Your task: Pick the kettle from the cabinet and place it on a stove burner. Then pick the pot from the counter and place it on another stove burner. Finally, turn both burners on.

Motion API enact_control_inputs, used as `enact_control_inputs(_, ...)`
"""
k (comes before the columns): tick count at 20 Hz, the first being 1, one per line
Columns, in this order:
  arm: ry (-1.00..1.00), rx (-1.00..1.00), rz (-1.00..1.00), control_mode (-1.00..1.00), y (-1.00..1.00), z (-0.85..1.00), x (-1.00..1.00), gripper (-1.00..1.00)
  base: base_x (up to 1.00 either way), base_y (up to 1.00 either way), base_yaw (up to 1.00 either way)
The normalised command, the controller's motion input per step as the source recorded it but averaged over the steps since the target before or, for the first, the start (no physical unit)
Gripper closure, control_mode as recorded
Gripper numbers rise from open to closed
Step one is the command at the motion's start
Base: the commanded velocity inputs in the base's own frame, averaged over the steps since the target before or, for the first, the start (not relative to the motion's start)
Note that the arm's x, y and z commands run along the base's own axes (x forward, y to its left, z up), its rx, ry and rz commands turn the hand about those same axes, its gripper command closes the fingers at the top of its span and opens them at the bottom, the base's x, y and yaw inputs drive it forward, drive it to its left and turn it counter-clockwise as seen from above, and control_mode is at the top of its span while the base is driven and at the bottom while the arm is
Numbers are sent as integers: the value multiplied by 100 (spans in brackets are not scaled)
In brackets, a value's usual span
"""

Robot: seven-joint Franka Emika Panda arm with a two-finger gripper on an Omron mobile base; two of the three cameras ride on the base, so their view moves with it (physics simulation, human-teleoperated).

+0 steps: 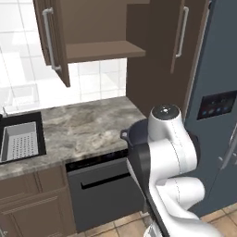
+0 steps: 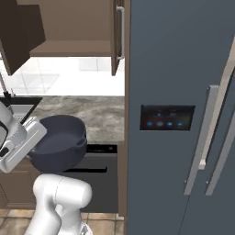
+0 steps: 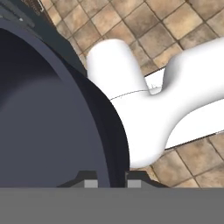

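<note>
Hand view looks along the fingers [image 3: 109,183], whose two dark tips sit either side of the pot's [image 3: 48,131] rim wall, one inside and one outside, clenched on it. The dark blue-grey bowl of the pot takes up the left of this view, with tan floor tiles [image 3: 188,26] beyond it at the top and right.

In the right base view the pot [image 2: 62,142] hangs in the air in front of the tabletop [image 2: 98,114] edge, above the dark dishwasher front [image 2: 94,176], tipped a little and held at its left rim by the white hand. Its open top and one small loop handle face right. The grey fridge [image 2: 183,69] stands just to the right.

In the left base view the arm hides most of the pot [image 1: 134,132]; only its dark rim and a loop handle show at the tabletop's [image 1: 83,129] right front corner. The cabinet [image 1: 88,28] above stands open, its door [image 1: 53,37] swung left and the shelf bare. A black sink [image 1: 21,139] lies at the far left
</note>
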Motion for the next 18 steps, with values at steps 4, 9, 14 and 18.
enact_control_inputs(4, 0, 0, 0, 100, 0, 0, 0, 100, -44, 0, -25)
enact_control_inputs(9, 0, 0, 0, 100, 0, 0, 0, 100, -31, 0, -31)
enact_control_inputs(14, 0, 0, 0, 100, 0, 0, 0, 100, -25, 6, -37)
enact_control_inputs(18, 0, 0, 0, 100, 0, 0, 0, 100, -22, 10, -39)
